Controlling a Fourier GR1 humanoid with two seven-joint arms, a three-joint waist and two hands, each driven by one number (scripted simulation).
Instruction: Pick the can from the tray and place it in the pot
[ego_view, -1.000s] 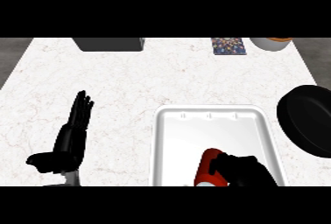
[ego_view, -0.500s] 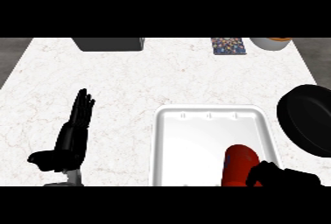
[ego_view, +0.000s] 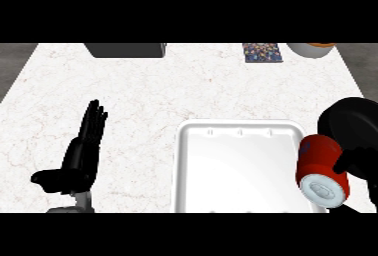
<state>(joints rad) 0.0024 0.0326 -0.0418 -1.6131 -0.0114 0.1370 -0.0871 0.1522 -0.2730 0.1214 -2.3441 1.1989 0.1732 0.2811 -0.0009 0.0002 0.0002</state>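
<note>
White marbled counter (ego_view: 184, 95) fills the view, grey floor showing at both upper corners.

Tray (ego_view: 236, 170): white, rectangular, lower centre-right, its near edge running out of the bottom of the view. Nothing lies on its bare floor.

Can (ego_view: 322, 170): red body, silver end turned toward the viewer. It lies tilted over the tray's right rim at about 4 o'clock from the tray's middle, overlapping both the rim and the pot behind it. Whether it touches the rim cannot be told.

Pot (ego_view: 354, 125): black, round, at 3 o'clock from the tray, cut by the right edge of the view.

Right hand (ego_view: 360, 162): black, just right of the can, fingers curled against the can's side, holding it. It merges with the dark pot, so its outline is hard to follow.

Left hand (ego_view: 81, 155): at 9 o'clock from the tray, well apart from it, resting on the counter's lower left, fingers straight and pointing up the view, thumb out to the left, holding nothing.

Far edge of the counter, 11 to 1 o'clock: dark grey box (ego_view: 125, 49), patterned packet (ego_view: 263, 52), pale bowl (ego_view: 313, 49) with orange inside.
</note>
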